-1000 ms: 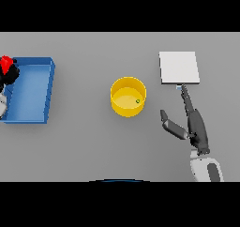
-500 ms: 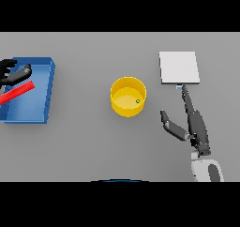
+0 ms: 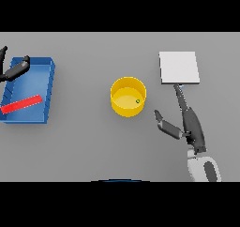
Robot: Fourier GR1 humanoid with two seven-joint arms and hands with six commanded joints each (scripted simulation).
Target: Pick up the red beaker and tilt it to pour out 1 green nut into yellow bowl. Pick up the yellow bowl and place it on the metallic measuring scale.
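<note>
The yellow bowl (image 3: 127, 97) stands in the middle of the table with one small green nut (image 3: 138, 101) inside, near its right wall. The red beaker (image 3: 21, 104) lies on its side in the blue tray (image 3: 48, 87) at the left. My left hand (image 3: 14, 70) hovers open over the tray's far left corner, apart from the beaker. The flat metallic scale (image 3: 179, 67) lies at the right. My right hand (image 3: 186, 124) is open just below the scale, fingers pointing toward it, thumb spread toward the bowl.
Grey table surface surrounds the bowl. The blue tray's walls enclose the beaker at the left edge of the view.
The red beaker has left my left hand and dropped flat into the blue tray. The left hand has opened and moved up. The right hand has moved slightly left.
</note>
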